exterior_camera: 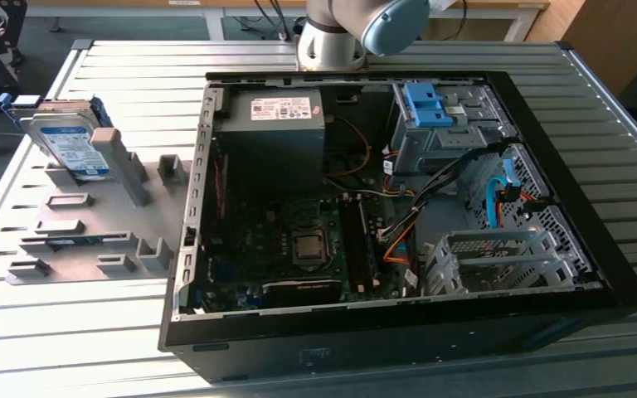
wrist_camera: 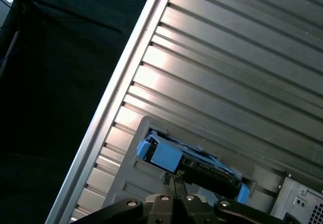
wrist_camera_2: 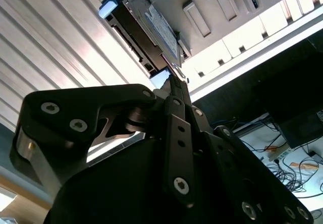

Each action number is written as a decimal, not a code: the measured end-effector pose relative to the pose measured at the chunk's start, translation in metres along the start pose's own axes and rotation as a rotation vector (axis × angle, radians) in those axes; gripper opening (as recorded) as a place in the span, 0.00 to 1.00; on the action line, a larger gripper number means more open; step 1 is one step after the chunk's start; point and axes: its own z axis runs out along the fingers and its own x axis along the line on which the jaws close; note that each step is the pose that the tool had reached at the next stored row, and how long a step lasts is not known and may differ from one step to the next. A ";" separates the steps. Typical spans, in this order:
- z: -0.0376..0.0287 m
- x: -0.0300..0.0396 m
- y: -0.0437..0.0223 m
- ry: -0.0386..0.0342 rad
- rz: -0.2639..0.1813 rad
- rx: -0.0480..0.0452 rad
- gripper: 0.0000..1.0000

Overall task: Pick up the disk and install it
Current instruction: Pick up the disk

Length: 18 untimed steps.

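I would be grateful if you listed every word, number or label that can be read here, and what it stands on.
Nothing can be read with certainty.
Label on the disk: print too small to read.
White sticker on the grey box: too small to read.
Badge on the case front: blurred.

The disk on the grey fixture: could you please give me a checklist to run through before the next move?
1. The disk leans seated in the grey fixture: ok.
2. The blue rail frame is on the disk: ok.
3. The gripper points at the disk in the first wrist view: ok.
4. The gripper is open for grasping: not ok, it is shut and holds nothing.
5. The drive cage in the computer case is empty: ok, apparently.
6. The cables are clear of the cage: cannot tell.
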 end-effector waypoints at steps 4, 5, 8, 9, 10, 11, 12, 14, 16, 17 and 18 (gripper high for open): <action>0.0000 0.0000 0.0000 0.0007 -0.014 -0.0003 0.11; 0.0000 0.0000 0.0000 0.0008 -0.017 -0.0004 0.11; 0.0000 0.0000 0.0000 0.0012 -0.027 -0.0006 0.11; 0.0000 0.0000 0.0000 0.0014 -0.031 -0.0006 0.11; 0.0000 0.0000 0.0000 0.0015 -0.034 -0.0007 0.11; 0.0000 0.0000 0.0000 0.0017 -0.038 -0.0008 0.11; 0.0000 0.0000 0.0000 0.0019 -0.041 -0.0008 0.11; 0.0000 0.0000 0.0000 0.0021 -0.049 -0.0010 0.11; -0.0001 0.0001 0.0000 0.0025 -0.059 -0.0011 0.11; -0.0001 0.0002 0.0000 0.0030 -0.068 -0.0013 0.11; 0.0000 0.0002 0.0000 0.0034 -0.078 -0.0015 0.11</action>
